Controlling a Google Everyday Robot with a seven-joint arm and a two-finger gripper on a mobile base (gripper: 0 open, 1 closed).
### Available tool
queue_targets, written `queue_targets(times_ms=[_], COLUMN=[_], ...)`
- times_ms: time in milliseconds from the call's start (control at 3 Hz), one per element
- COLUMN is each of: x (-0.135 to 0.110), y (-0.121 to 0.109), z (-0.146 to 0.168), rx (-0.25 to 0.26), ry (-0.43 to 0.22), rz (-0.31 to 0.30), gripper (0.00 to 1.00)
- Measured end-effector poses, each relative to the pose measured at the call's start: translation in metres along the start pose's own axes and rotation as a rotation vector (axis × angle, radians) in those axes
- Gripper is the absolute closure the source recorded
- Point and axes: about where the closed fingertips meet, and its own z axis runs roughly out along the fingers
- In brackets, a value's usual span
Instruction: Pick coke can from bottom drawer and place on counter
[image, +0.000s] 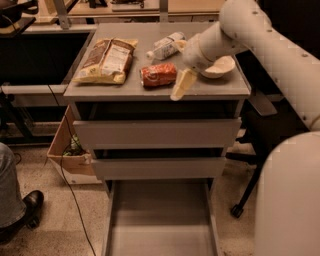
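Observation:
The coke can (158, 74) lies on its side on the counter (100, 90), near the middle and towards the front edge. My gripper (179, 75) is just to the right of the can, low over the counter, open, with one pale finger (182, 84) pointing down to the front edge. The can is free of the fingers. The bottom drawer (160, 225) is pulled out below, and its grey floor shows bare.
A chip bag (107, 60) lies on the counter's left. A clear bottle (165, 46) lies behind the can. A white bowl (218, 66) sits at the right, partly behind my arm. A cardboard box (67, 152), a person's shoe (22, 212) and a chair base (239, 210) are on the floor.

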Motion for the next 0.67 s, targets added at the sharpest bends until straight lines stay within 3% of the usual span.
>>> queue_targets(times_ms=[333, 667], x=[0.015, 0.034], y=[0.032, 0.058], z=[-0.050, -0.105], rx=[0.003, 0.030], ry=[-0.029, -0.008], rz=[-0.033, -0.067], gripper=[0.00, 0.00])
